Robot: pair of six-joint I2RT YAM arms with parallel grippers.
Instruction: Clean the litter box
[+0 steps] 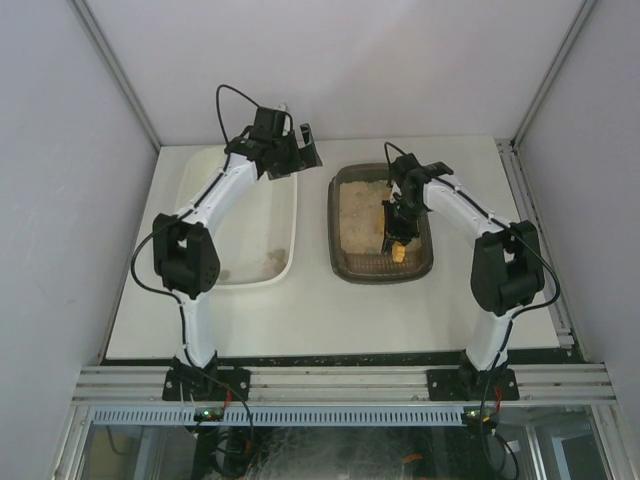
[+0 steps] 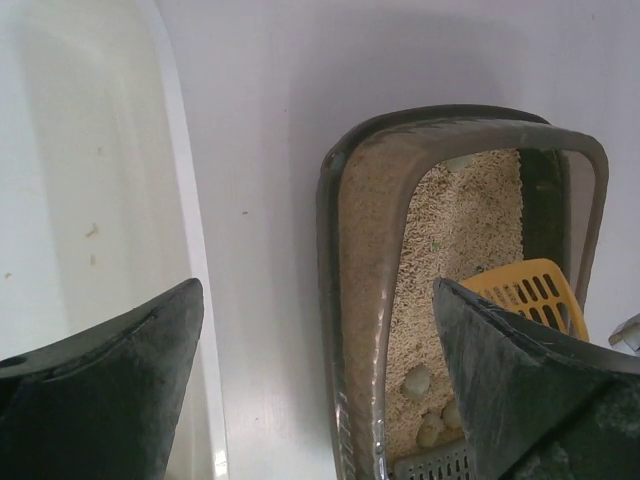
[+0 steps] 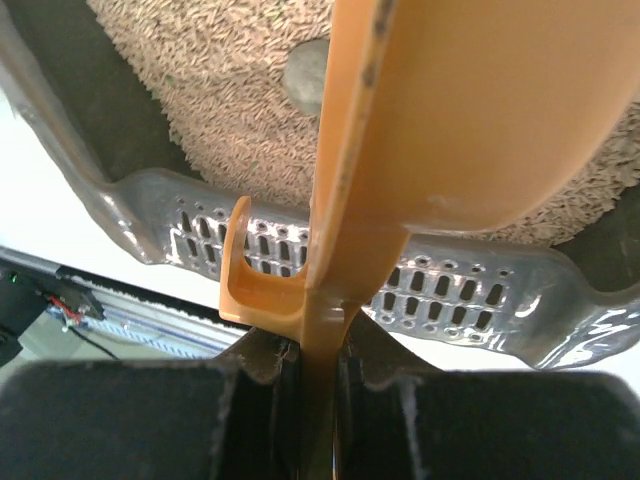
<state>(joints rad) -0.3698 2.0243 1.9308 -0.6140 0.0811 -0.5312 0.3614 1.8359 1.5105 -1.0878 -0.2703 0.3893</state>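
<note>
Several pale clumps (image 2: 418, 381) in rounded brown-grey plastic litter box (image 2: 330, 300) | right pincer (image 3: 320, 375) clamps orange slotted plastic scoop (image 3: 470, 110): skim level beneath them | left pincer (image 1: 296, 152) gapes

The white table (image 1: 310, 310) carried two containers, both sitting flat and directly on its surface. A white rectangular tub (image 1: 293, 220) stood on the left half, towards the far edge. A dark brown-grey litter box (image 1: 333, 215) with a thick rounded rim and beige litter stood to the right of centre. The two were side by side, near each other but not touching, with a strip of bare table between them. The near part of the surface was bare
</note>
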